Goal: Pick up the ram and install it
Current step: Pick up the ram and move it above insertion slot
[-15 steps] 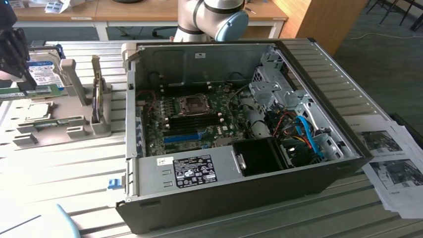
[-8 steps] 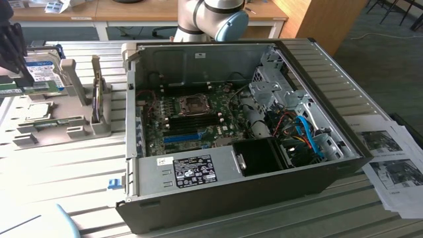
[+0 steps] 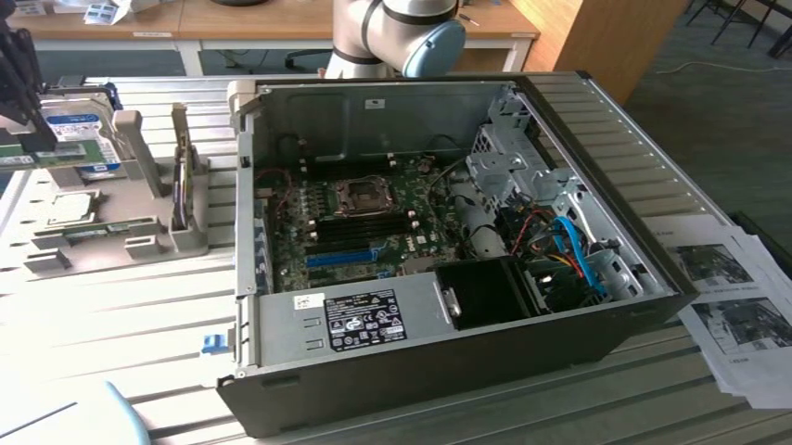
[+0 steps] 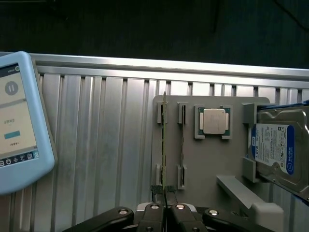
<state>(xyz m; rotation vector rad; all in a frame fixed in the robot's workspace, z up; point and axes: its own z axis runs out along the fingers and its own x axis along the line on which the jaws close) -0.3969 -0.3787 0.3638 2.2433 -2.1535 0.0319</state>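
Jaws are clamped down on the ram, with the gripper pinching its flat sides so the stick rides on edge. In the exterior view it looks lifted well above the gray holder, hanging right over its slot. I'm guessing the edge-on grip is so it can go straight down into a socket. The holder's other pockets have a CPU, a hard drive, and maybe a second stick. The open PC case sits well apart, with the motherboard exposed inside.

bare ribbed tabletop between tablet and holder; upright ram, cpu and hard drive crowd the holder.
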